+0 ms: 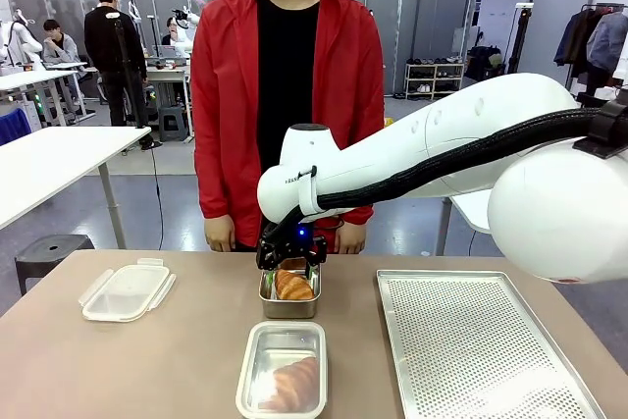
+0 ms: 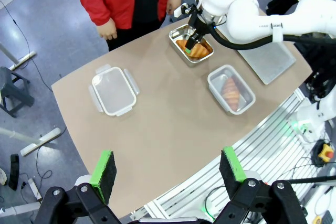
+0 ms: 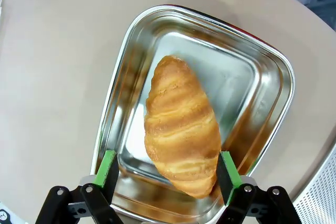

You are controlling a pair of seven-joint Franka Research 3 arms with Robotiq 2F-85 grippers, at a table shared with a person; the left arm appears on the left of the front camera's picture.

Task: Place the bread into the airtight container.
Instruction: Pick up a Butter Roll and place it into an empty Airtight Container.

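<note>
The right gripper [image 1: 290,260] hangs low over the far steel tray [image 3: 273,82], jaws spread wide with a green pad on each side of the croissant [image 3: 181,129]. It looks released, not squeezing, and the bread lies flat on the tray floor. The left gripper [image 2: 168,174] is open too, up high with nothing between its pads.

The table [image 1: 147,360] is a plain tan top in a big lab room, with a person in a red jacket [image 1: 221,95] at 12 o'clock.

A 2nd croissant [image 1: 291,385] sits in the airtight container [image 1: 282,340] at 6 o'clock. A clear lid [image 1: 126,291] lies at 9 o'clock and a perforated tray [image 1: 471,340] at 3 o'clock.
</note>
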